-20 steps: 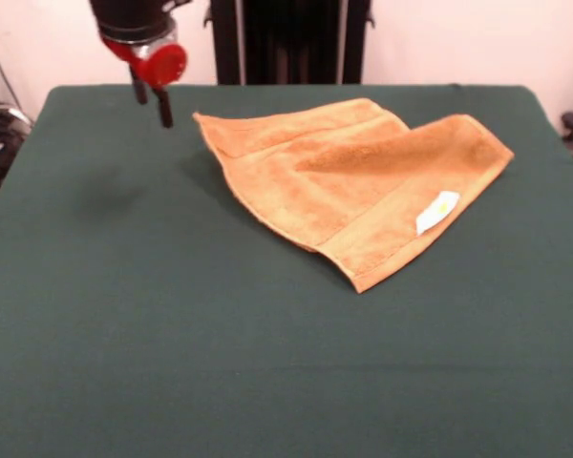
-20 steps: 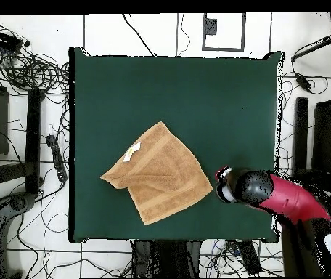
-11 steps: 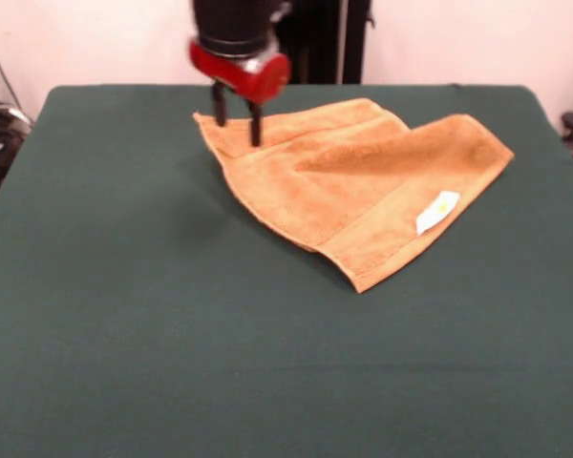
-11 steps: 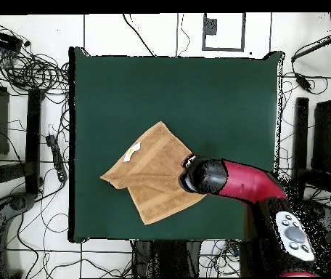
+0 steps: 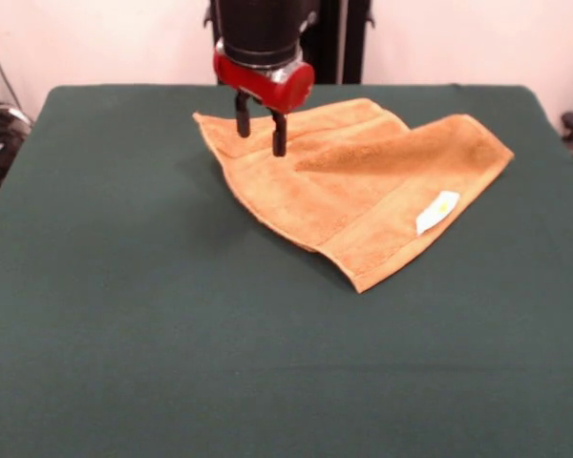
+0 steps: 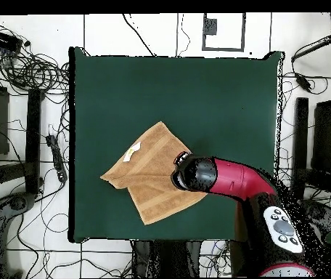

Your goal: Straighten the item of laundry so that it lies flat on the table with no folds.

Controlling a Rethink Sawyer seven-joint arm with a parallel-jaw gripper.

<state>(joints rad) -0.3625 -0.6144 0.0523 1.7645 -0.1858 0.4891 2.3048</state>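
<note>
Table [image 5: 124,334], dark green and wide, fills the front view, bare apart from one towel [image 5: 363,191]. Towel, orange-tan, lies toward two o'clock from the table's centre, still folded: an upper layer is doubled across the lower one, and a crease runs from near the middle out to the three o'clock corner. A white label [image 5: 437,212] shows near the five o'clock edge. Arm [image 6: 234,180], red and black, reaches over the towel's ten o'clock corner. Gripper [image 5: 260,134] hangs just above that corner, its two dark fingers [image 5: 279,143] spread apart and grasping nothing. Straightening seems barely begun: no fold is undone yet, and the layers still need a grasp and a pull to lie flat.
</note>
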